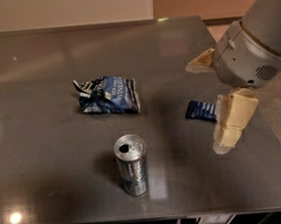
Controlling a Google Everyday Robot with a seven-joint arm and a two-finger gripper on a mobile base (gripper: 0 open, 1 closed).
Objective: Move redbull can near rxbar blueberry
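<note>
Camera view: slim silver-blue metal redbull can (131,166) stands upright, long axis vertical, near grey bench (44,191) front edge; cream two-finger gripper (207,109) spread, empty, right edge.

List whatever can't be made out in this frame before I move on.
Camera view:
- rxbar blueberry: its right end is hidden behind the gripper, which hangs over the right side of the table. Its lettering is too small to read.
- arm: cut off by the top and right edges.
- redbull can: the label print is blurred.
- chip bag: the text is mostly unreadable on the crumpled wrapper.
</note>
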